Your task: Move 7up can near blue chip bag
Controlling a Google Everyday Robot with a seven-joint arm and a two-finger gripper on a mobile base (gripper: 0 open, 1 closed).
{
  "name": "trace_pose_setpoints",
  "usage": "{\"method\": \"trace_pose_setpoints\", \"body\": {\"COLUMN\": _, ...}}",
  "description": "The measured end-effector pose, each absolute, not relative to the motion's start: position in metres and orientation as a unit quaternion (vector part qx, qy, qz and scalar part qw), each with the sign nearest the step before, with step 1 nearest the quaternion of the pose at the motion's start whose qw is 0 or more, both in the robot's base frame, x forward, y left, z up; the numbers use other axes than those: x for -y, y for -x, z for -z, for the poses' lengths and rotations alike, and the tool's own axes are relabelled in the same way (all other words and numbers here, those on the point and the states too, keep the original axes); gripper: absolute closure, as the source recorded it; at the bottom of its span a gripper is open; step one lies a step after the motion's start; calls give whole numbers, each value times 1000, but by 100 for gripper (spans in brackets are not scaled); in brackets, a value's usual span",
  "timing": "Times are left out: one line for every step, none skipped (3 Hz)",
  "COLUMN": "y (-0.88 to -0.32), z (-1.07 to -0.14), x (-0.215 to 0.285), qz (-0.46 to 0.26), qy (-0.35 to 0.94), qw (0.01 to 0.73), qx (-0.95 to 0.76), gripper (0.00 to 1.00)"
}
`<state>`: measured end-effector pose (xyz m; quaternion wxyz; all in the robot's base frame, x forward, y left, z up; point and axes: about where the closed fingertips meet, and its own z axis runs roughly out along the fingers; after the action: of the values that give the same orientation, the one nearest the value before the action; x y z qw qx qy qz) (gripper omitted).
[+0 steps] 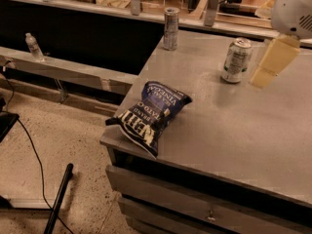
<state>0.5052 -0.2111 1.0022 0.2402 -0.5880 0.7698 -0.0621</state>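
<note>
My gripper (273, 62) hangs just right of 7up can (236, 60), above table (234, 130). Its spread: fully open. Nothing visibly held. 7up can stands upright, well apart from blue chip bag (153, 112) lying at table's front-left edge. Side approach probably suits upright grasp.

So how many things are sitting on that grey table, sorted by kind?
Cans: 2, the 7up can and a taller slim silver can
Chip bags: 1, the blue chip bag
Total: 3 on the table
The gripper hangs above the table just right of the 7up can; it is not counted.
</note>
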Motion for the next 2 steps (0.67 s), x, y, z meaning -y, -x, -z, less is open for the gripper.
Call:
{"method": "trace_pose_setpoints", "body": {"y": -562, "z": -995, "x": 220, "qz": 66, "qy": 574, "qw": 258, "qx": -775, "gripper": 0}}
{"method": "trace_pose_setpoints", "body": {"y": -612, "z": -979, "x": 230, "qz": 65, "qy": 553, "qw": 266, "qx": -787, "gripper": 0}}
